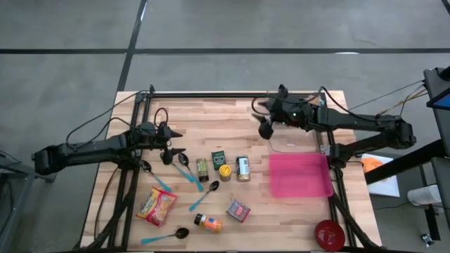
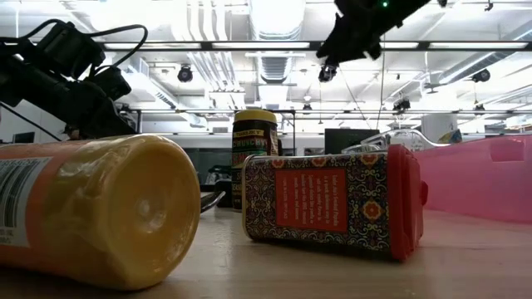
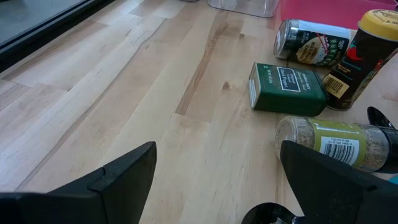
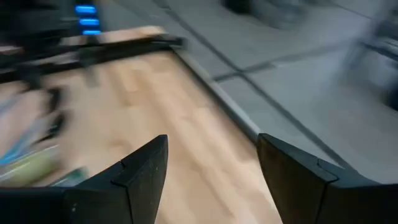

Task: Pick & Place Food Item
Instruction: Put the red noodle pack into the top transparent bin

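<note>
Several food items lie in the middle of the wooden table: a herb jar [image 1: 202,169], a green box [image 1: 219,157], a yellow-lidded jar [image 1: 225,172], a can [image 1: 243,169], a snack bag [image 1: 156,206], an orange bottle [image 1: 208,223] and a patterned box [image 1: 238,210]. My left gripper [image 1: 177,143] stands open just left of the herb jar [image 3: 336,142] and green box [image 3: 287,88], with nothing between its fingers. My right gripper [image 1: 261,116] hangs open above the table's far middle, high over the items [image 2: 345,46], and holds nothing [image 4: 211,146].
A pink tray [image 1: 300,175] lies at the right with a clear container [image 1: 295,144] behind it. A red bowl [image 1: 328,234] sits at the near right corner. Blue-handled spoons [image 1: 204,197] lie among the items. Bare wood stretches along the far edge.
</note>
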